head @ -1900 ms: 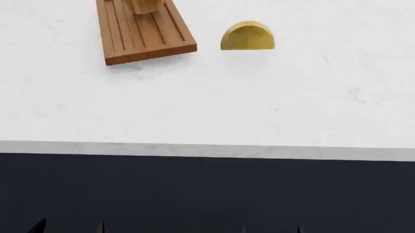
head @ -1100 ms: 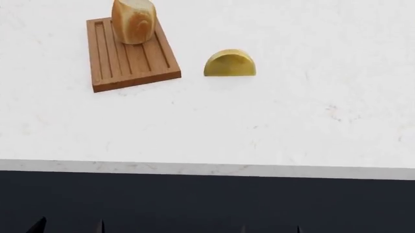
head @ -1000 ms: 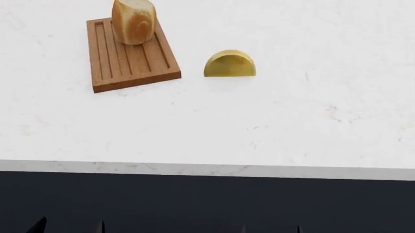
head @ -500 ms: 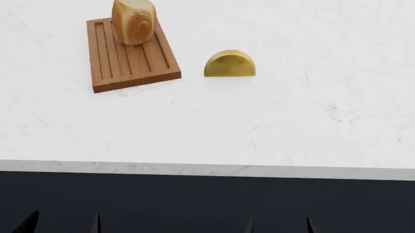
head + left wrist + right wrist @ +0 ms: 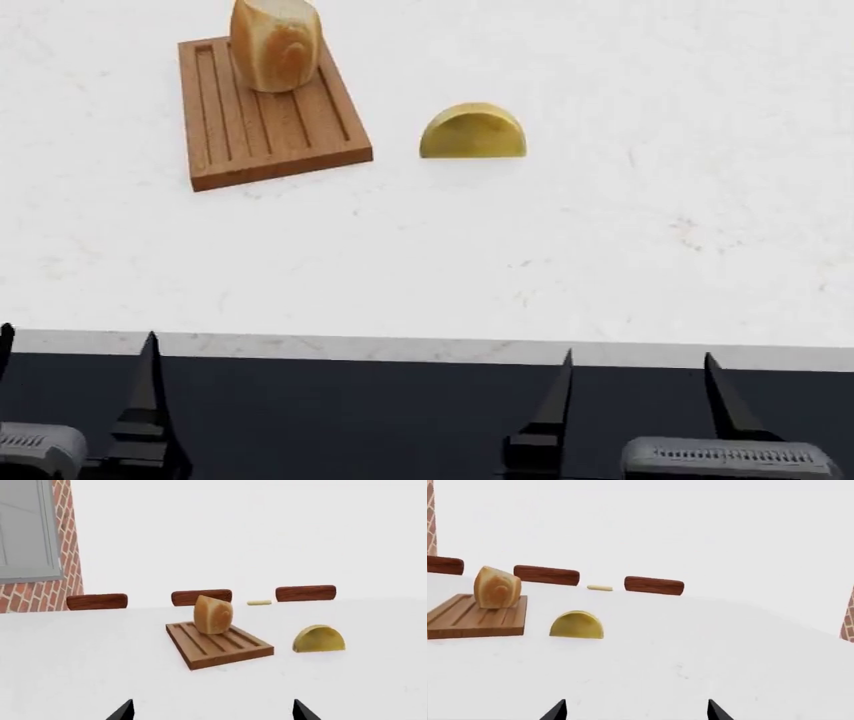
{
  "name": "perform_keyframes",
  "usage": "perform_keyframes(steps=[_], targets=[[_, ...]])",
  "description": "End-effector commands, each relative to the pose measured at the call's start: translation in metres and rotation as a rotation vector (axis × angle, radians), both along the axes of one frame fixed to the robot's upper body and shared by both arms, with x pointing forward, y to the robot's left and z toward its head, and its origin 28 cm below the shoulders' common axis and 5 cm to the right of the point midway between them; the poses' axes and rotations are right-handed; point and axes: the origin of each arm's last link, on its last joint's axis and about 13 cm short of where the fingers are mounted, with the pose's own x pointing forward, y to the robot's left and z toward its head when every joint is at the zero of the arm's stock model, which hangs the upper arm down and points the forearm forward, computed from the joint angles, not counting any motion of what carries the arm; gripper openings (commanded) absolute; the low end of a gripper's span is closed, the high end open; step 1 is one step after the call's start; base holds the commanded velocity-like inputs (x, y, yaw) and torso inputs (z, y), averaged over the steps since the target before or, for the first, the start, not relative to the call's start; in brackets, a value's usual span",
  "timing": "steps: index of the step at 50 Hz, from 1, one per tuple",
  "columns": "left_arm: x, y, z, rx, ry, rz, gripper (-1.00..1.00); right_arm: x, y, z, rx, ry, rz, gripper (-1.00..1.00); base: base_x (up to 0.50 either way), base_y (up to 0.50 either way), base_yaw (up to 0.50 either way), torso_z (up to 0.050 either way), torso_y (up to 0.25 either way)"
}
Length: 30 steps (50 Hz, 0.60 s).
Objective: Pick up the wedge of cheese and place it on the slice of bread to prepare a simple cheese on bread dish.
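Observation:
The yellow half-disc wedge of cheese (image 5: 473,133) stands on its flat cut edge on the white counter, right of the board; it also shows in the left wrist view (image 5: 319,639) and the right wrist view (image 5: 577,625). The slice of bread (image 5: 275,42) stands upright at the far end of the ridged wooden cutting board (image 5: 267,130), also seen in the left wrist view (image 5: 213,614) and right wrist view (image 5: 496,594). My left gripper (image 5: 74,385) and right gripper (image 5: 638,395) are open and empty, at the counter's near edge, well short of both.
The white marble counter's front edge (image 5: 427,348) runs across the head view, with a dark cabinet front below. Several wooden chair backs (image 5: 201,597) and a small pale yellow bar (image 5: 259,602) lie beyond the counter's far side. A brick wall (image 5: 63,545) stands at the far left.
The head view shifted earlier, bringing the bread fully into sight. Both grippers have risen from the bottom edge up to the counter's front edge. The cheese and bread have not moved.

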Motion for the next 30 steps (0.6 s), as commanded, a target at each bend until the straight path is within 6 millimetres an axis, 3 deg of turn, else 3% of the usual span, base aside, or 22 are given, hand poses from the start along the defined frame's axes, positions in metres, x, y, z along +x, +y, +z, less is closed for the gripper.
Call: perform_keyframes(steps=[1, 14, 30], targets=[[0.007, 0.004, 0.033, 0.027, -0.067, 0.004, 1.00, 0.003, -0.011, 0.031, -0.047, -0.057, -0.038, 1.00, 0.00, 0.00, 0.00, 0.000, 0.000], [0.024, 0.014, 0.066, 0.042, -0.107, 0.050, 1.00, 0.019, -0.024, 0.050, -0.079, -0.091, -0.078, 1.00, 0.00, 0.00, 0.00, 0.000, 0.000], [0.038, 0.019, 0.103, 0.072, -0.151, 0.086, 1.00, 0.030, -0.038, 0.090, -0.117, -0.149, -0.134, 1.00, 0.00, 0.00, 0.00, 0.000, 0.000]])
